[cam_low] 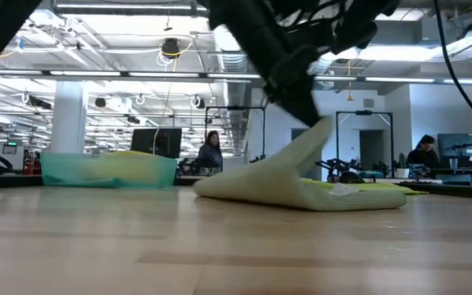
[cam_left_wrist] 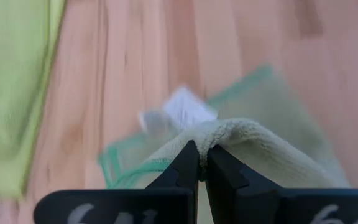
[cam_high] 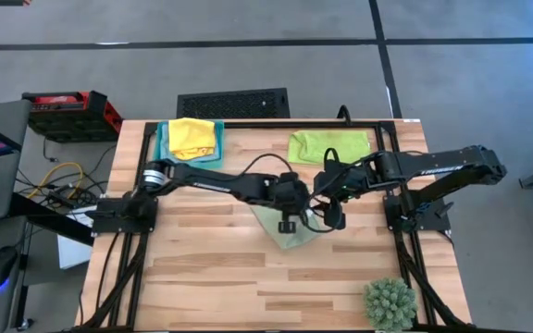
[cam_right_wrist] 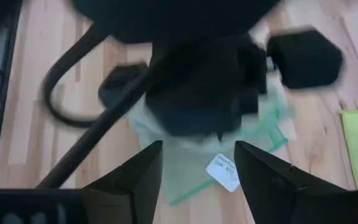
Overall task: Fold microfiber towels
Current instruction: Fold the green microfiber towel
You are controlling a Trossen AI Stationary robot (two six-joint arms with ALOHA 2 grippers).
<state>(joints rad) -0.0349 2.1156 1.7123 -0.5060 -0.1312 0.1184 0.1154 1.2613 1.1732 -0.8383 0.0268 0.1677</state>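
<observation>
The left gripper (cam_left_wrist: pixel 199 163) has its jaws pressed together on a raised fold of the sage green towel (cam_left_wrist: pixel 272 124), pinching the cloth's thick edge between the two dark tips. The rest of this towel spreads flat on the wooden table (cam_left_wrist: pixel 135 50), its darker green stitched border showing along the edges. A small white tag (cam_left_wrist: pixel 179 111) lies on the cloth just beyond the pinched fold, at about twelve o'clock from the jaws. Well apart, at roughly ten o'clock, the lime green towel (cam_left_wrist: pixel 11 87) lies on the table.
</observation>
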